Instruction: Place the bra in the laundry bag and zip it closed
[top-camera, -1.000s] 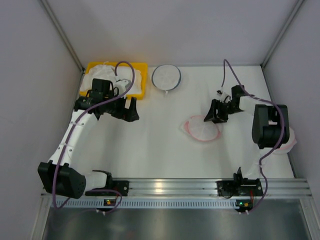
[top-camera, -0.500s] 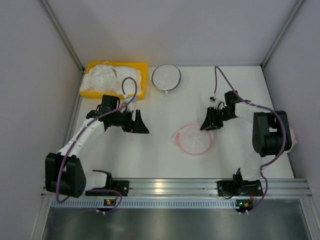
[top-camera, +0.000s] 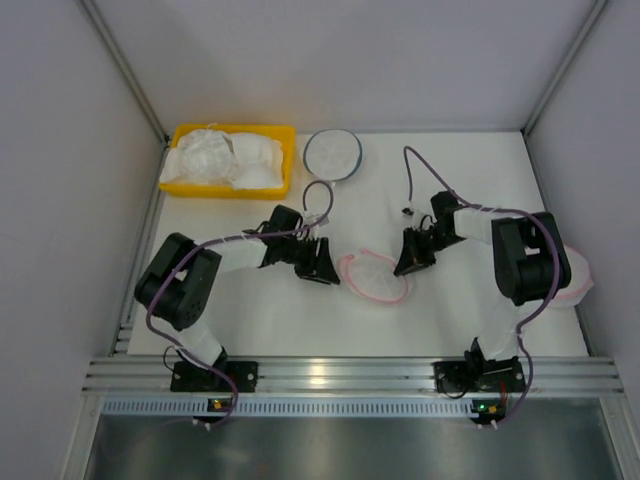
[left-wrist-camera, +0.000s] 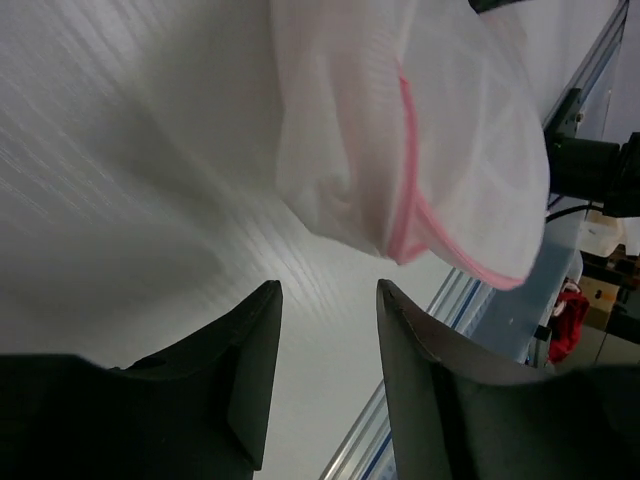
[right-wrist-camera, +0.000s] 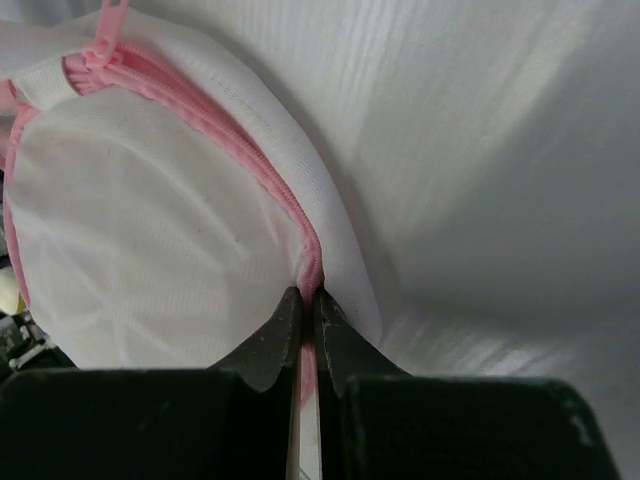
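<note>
Pink-rimmed bag (top-camera: 376, 278) lies mid tabletop (top-camera: 280, 325); our right jaws pinch its rim (right-wrist-camera: 287, 215), left jaws gape empty beside it. Bra (top-camera: 222, 157) sits far left; we should hold firm while unzipping.

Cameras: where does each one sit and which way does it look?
Top external: above and behind the arms, looking down at the table; both arms show.
Left wrist: on the left arm, looking low across at the laundry bag; open left fingers show.
Right wrist: on the right arm, close up; right fingers pinch the bag's pink rim.
Shared: all three show the laundry bag.
</note>
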